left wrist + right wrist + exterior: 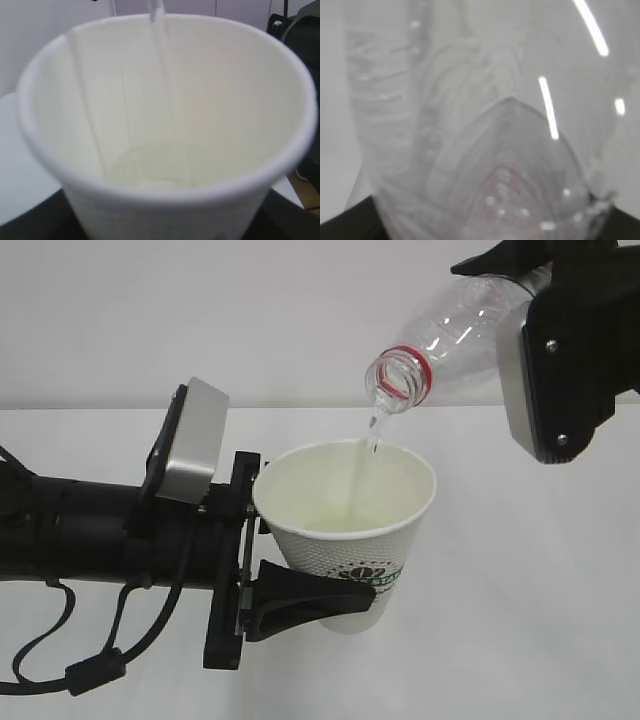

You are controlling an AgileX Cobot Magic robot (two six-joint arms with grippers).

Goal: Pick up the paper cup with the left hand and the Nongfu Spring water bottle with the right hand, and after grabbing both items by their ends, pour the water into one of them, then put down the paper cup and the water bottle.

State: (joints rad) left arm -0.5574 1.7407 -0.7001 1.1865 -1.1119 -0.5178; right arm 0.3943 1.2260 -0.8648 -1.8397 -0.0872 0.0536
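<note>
Exterior view: the small white tapered paper cup (345, 540) with a dark green round logo and a dotted print sits at centre frame, lifted clear of the white tabletop (520, 620). The left end effector (300, 540), black and two-fingered, is clamped on the cup's lower half; one finger (315, 595) crosses the front of the cup at the logo, the other is behind near the rim at the left. Its black cylindrical arm with a silver-grey box (190, 445) and black cables runs off the left edge.

Upper right of frame: the clear plastic water bottle (450, 330) with a red neck ring is tilted steeply, its uncapped mouth pointing down-left above the cup's far rim. The right end effector (540, 300), black with a silver-grey screwed panel, is closed around the bottle's base end; its fingertips are mostly hidden. Label not visible.

A thin clear stream of water (370, 440) falls from the bottle mouth into the cup, running down the inner back wall.

Left wrist view: looking into the cup (165, 125); the stream (160, 30) enters at top centre, and a shallow pale pool (150, 175) covers the bottom.

Right wrist view: filled by the blurred transparent bottle (485, 140), a faint red tint low at centre.
</note>
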